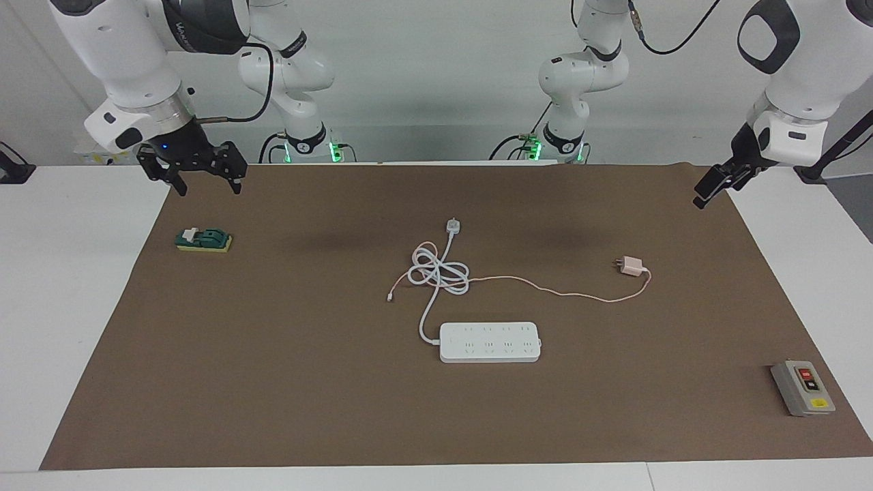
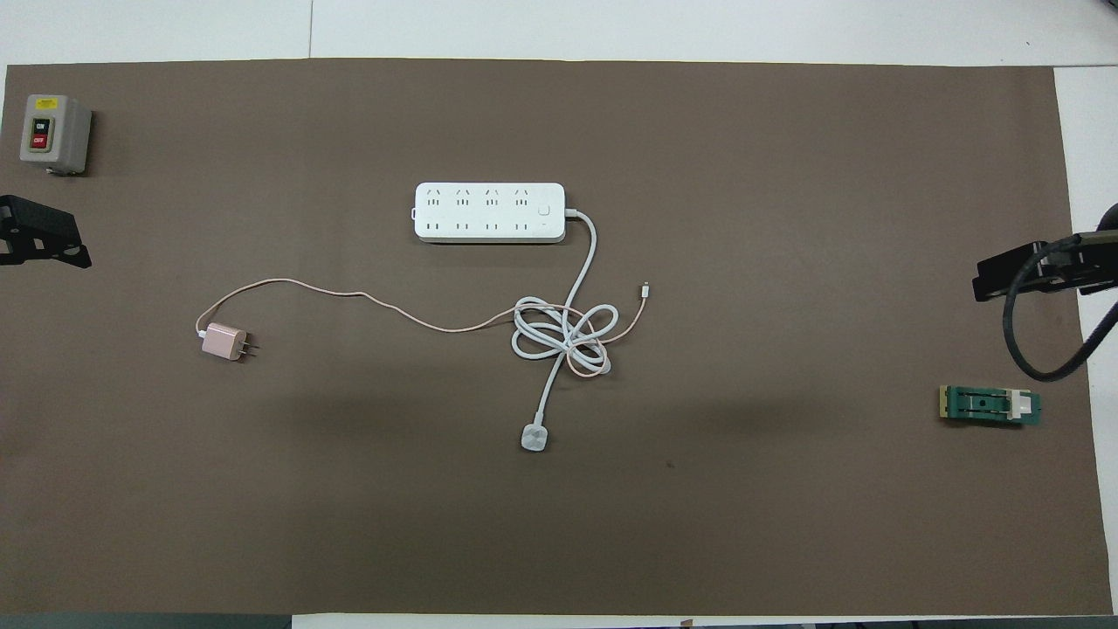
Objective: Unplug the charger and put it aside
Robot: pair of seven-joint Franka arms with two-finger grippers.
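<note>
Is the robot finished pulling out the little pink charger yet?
It looks done. The pink charger lies on the mat, its prongs bare, apart from the white power strip and toward the left arm's end of the table. Nothing is in hand: the left gripper is open and up over the mat's edge, and the right gripper is open with nothing in it. Nothing seems left.

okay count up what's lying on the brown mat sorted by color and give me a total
White: 1, power strip with its coiled cord.
Pink: 1, charger with its thin cable.
Green: 1, small green part.
Grey: 1, switch box.
Total: 4
</note>
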